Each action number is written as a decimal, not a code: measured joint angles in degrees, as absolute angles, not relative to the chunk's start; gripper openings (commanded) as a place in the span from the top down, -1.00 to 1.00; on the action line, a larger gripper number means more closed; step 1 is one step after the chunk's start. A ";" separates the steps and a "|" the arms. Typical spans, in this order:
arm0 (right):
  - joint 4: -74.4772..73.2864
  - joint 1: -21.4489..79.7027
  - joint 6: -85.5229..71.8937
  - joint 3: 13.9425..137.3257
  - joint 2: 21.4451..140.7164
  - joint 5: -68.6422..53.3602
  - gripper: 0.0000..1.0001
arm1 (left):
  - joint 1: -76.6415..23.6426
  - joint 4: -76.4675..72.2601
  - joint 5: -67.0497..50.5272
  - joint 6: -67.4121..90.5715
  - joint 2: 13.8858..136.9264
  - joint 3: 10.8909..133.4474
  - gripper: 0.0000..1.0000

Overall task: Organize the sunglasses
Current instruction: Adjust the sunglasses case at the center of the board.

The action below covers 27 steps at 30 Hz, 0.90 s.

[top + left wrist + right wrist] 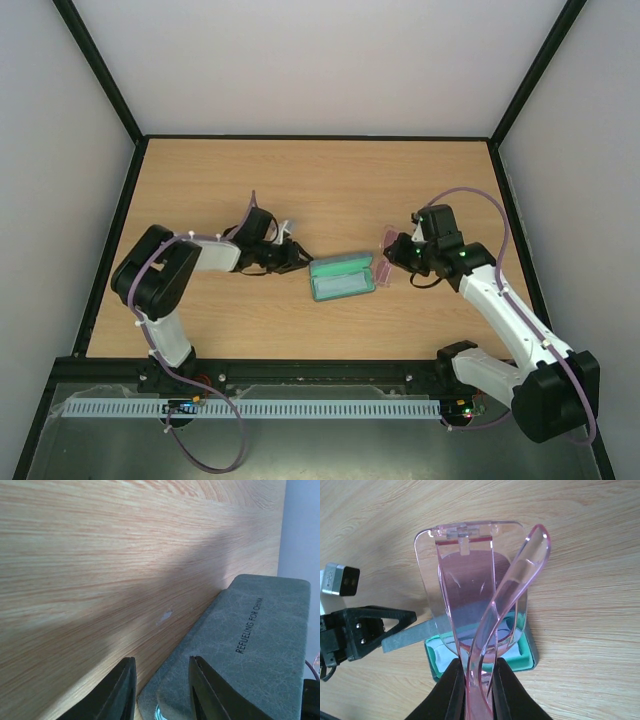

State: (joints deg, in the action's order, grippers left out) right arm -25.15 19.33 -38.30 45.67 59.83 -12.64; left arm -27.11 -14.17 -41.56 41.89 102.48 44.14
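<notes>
The pink translucent sunglasses [470, 580] are folded and stand upright between my right gripper's [479, 680] fingers, which are shut on the temple arms. They hang just above the right end of the open grey-blue case [520, 652] with its green lining. In the top view the sunglasses [384, 270] and right gripper [393, 255] sit at the case's [342, 277] right end. My left gripper [297, 260] is at the case's left end. In the left wrist view its jaws [162, 690] stand apart over a corner of the grey case lid [255, 645].
The wooden table [300, 180] is bordered by a black frame and grey walls. The left gripper [370, 630] shows in the right wrist view, close to the case's far end. A light blue cloth is in view.
</notes>
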 measured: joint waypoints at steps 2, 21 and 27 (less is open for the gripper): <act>-25.15 19.14 -38.61 45.39 59.81 -11.94 0.97 | -27.51 -14.79 -41.50 42.17 102.48 43.75 0.38; -24.40 18.81 -39.29 42.46 59.88 -10.61 0.97 | -33.58 -19.64 -40.21 45.87 101.93 38.85 0.37; -24.10 18.81 -39.29 41.76 59.92 -10.57 0.97 | -37.67 -21.39 -39.53 47.79 101.93 38.50 0.37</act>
